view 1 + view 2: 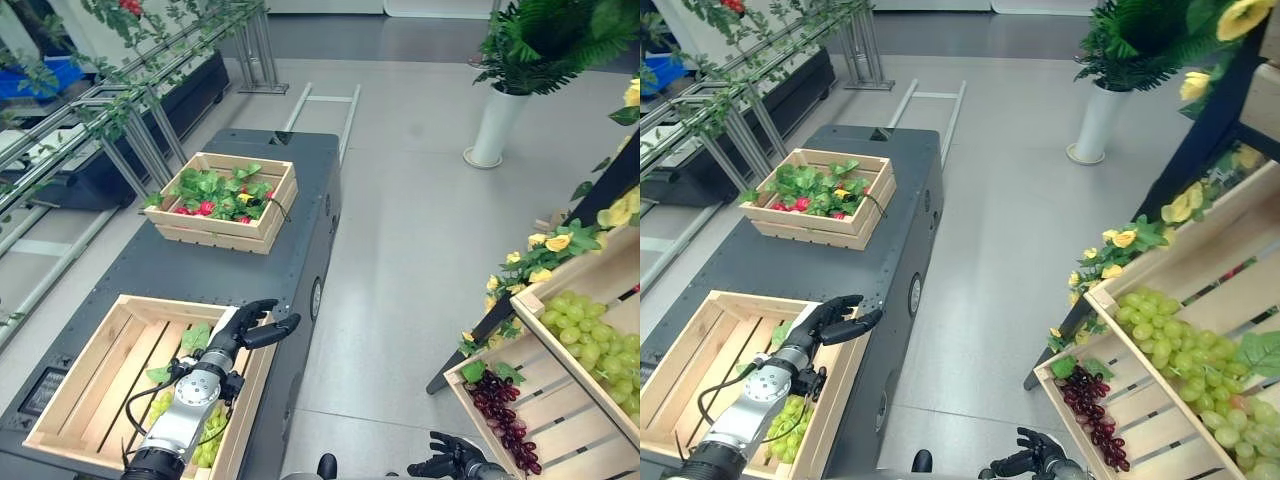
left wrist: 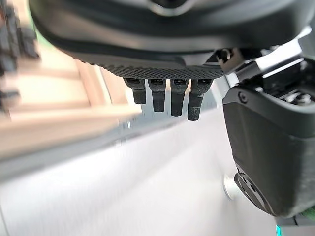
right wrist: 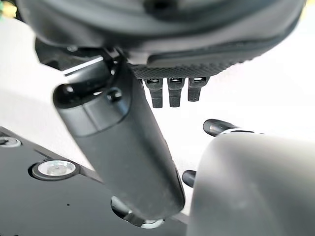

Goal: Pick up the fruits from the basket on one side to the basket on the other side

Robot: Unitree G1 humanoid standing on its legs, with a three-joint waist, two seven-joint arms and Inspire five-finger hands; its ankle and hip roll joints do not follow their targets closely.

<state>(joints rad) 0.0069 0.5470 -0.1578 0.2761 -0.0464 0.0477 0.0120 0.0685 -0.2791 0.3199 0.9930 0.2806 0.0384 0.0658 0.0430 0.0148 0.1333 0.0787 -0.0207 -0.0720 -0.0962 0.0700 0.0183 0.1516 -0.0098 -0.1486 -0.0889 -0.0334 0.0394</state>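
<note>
Your left hand [image 1: 243, 328] has its fingers [image 2: 172, 102] loosely extended and holds nothing, hovering over the near crate's [image 1: 88, 385] right rim. The green grapes [image 1: 790, 420] lie in that crate, behind the fingers under the wrist. Your right hand [image 1: 452, 460] hangs low, fingers spread and empty, beside the purple grapes [image 1: 503, 419] on the shelf crate [image 1: 572, 426].

Silver-grey left arm [image 1: 180, 415], black cable looped alongside; dark left hand [image 1: 243, 327] (textured palm, ribbed fingers); dark right hand [image 1: 452, 459].

grey floor [image 1: 420, 250], white planter [image 1: 494, 125] with fern, metal railings [image 1: 140, 140] left.
</note>
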